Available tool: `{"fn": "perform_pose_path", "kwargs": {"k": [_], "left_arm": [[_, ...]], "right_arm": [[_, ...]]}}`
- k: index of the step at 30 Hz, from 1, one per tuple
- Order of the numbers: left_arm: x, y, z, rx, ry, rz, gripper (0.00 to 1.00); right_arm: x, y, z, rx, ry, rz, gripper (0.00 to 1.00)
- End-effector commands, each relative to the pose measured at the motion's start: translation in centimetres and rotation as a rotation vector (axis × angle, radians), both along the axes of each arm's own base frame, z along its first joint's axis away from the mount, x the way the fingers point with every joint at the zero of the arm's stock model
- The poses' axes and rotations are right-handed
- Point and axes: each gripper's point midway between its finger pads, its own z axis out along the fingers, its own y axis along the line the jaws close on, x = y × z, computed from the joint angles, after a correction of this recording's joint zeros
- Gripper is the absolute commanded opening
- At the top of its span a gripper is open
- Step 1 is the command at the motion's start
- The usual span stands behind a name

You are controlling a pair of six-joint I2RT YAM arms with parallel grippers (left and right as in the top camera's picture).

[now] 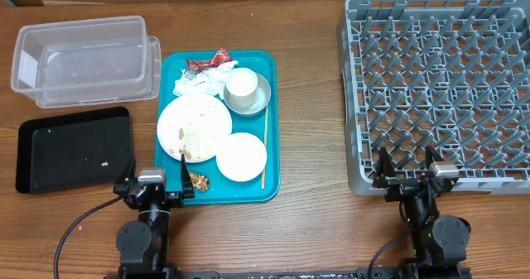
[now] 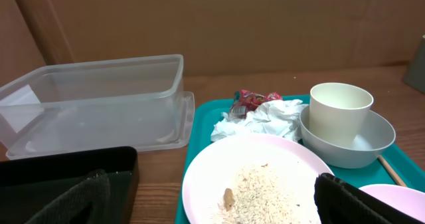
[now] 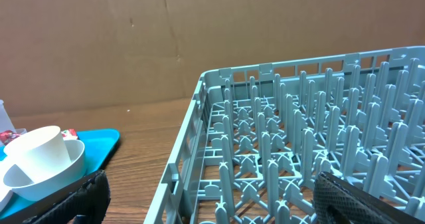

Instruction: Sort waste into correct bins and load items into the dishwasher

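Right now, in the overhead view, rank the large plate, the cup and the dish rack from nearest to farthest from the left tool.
1. Large plate, on the teal tray just ahead of the left tool.
2. Cup, in the bowl at the tray's far end.
3. Dish rack, far to the right.

Teal serving tray (image 1: 240, 190) really pops on the brown woodgrain table (image 1: 310, 105). Big plate (image 1: 203, 112), small plate (image 1: 241, 156) and cup (image 1: 242, 84) are white, bowl (image 1: 262, 98) is greyish. Red wrapper (image 1: 209, 61), white napkins (image 1: 203, 82), white rice (image 1: 195, 138) with brownish bits. See-through tub (image 1: 83, 60), black tray (image 1: 74, 151), grey lattice dish rack (image 1: 439, 88).
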Motion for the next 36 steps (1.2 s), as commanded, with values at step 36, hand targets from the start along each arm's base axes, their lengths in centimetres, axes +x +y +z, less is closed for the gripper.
{"fn": "perform_pose_path", "kwargs": {"k": [36], "left_arm": [[-3.4,-11.1,2.7,-0.793,0.126,-0.632,1.0]], "right_arm": [[0.0,-0.2,-0.1,-0.006,-0.005,-0.011,1.0]]}}
